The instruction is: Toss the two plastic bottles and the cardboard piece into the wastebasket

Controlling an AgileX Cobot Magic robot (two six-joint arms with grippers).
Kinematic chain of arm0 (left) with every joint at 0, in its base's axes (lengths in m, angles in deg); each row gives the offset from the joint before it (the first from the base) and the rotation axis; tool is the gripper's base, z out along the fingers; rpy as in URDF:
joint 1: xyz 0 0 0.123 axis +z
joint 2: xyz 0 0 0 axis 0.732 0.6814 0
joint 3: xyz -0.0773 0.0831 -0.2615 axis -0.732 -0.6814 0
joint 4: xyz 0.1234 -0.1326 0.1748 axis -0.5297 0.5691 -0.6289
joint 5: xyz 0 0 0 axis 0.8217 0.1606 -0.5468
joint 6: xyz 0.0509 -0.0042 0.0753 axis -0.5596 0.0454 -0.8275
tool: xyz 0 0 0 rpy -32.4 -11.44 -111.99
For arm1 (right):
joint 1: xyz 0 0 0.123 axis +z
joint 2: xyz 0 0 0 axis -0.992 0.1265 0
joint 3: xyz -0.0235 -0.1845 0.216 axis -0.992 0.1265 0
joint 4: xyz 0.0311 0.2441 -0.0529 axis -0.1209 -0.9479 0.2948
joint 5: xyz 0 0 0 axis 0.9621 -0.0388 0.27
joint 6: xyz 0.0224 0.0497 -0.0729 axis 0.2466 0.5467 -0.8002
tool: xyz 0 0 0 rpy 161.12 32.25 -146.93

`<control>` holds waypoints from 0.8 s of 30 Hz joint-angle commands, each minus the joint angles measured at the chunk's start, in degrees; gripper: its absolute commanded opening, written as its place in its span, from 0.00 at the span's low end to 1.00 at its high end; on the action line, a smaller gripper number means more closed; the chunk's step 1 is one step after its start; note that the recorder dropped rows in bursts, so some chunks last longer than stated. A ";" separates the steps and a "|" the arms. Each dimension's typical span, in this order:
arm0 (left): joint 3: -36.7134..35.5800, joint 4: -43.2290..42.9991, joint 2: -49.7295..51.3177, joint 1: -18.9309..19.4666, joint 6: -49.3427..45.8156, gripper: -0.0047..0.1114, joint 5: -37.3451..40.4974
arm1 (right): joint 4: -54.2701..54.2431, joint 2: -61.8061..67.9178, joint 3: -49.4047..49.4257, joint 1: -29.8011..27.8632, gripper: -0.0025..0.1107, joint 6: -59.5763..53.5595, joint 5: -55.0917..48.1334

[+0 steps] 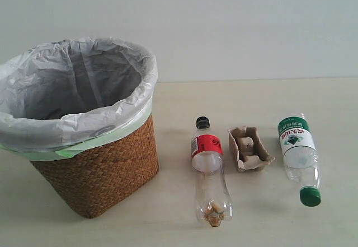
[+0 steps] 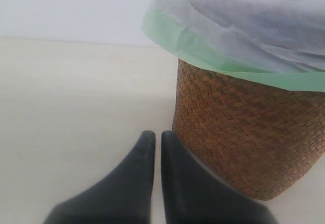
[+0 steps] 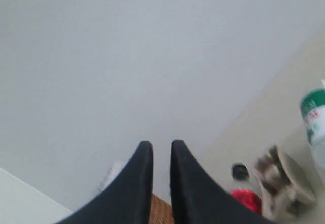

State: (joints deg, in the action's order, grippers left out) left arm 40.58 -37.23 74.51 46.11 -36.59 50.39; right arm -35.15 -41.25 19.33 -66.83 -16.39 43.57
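The wicker wastebasket (image 1: 100, 168) with its white bag stands at the left of the table. To its right lie the black-capped, red-labelled bottle (image 1: 208, 163), the tan cardboard piece (image 1: 250, 148) and the green-capped bottle (image 1: 297, 152), side by side. Neither gripper shows in the exterior view. My left gripper (image 2: 158, 135) is shut and empty, held up short of the wastebasket's woven wall (image 2: 244, 132). My right gripper (image 3: 161, 145) is shut and empty, held up and tilted. Beyond it are the red-labelled bottle (image 3: 249, 199), the cardboard piece (image 3: 284, 183) and the green-capped bottle (image 3: 316, 117).
The pale table top (image 1: 184, 96) runs back to a plain light wall (image 1: 224, 23). Bare table lies between the wastebasket and the red-labelled bottle and in front of all three items.
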 commanded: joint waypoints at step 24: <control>-0.23 -0.17 -0.19 0.04 0.29 0.07 -0.07 | 26.76 76.23 -67.77 0.12 0.43 -28.53 -58.78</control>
State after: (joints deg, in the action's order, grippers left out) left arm 40.58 -37.23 74.51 46.11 -36.59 50.39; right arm -8.47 29.23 -45.21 -66.74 -43.37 -10.85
